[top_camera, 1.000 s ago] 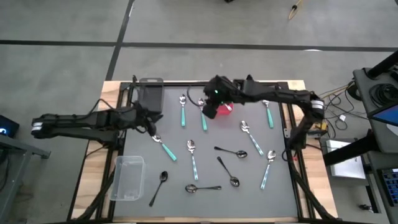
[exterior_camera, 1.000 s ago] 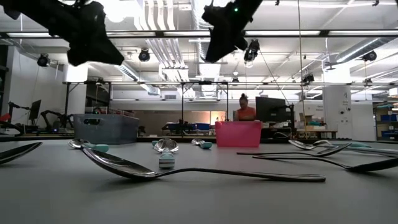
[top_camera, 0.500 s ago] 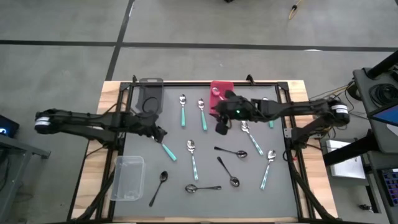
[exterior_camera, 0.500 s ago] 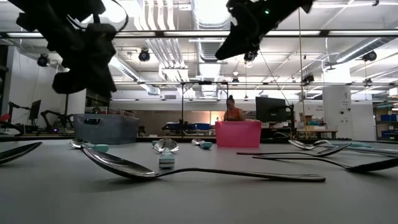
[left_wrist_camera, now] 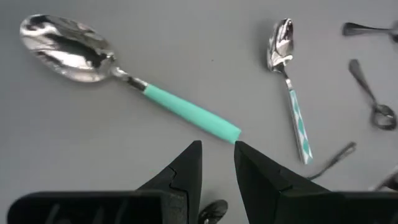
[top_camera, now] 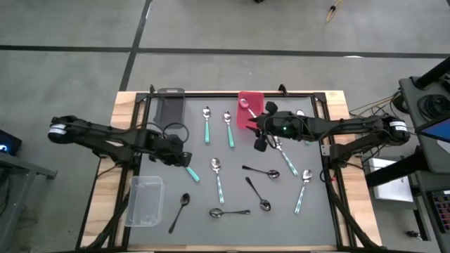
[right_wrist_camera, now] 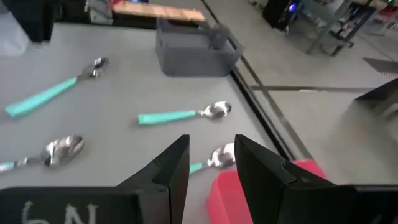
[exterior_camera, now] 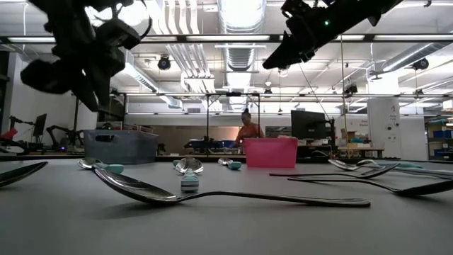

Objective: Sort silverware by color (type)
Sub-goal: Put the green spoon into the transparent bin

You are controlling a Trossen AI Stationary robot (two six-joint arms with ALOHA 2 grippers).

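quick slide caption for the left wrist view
Left gripper, jaws slightly parted and empty, above a teal-handled spoon on the grey table.

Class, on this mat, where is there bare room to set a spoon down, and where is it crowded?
Bare: between grey bin and clear bin; the right edge below the red bin. Crowded: the lower middle, with black spoons and teal-handled spoons.

Robotics lab: ceiling ducts (exterior_camera: 237,14), other robot arms (exterior_camera: 60,134).
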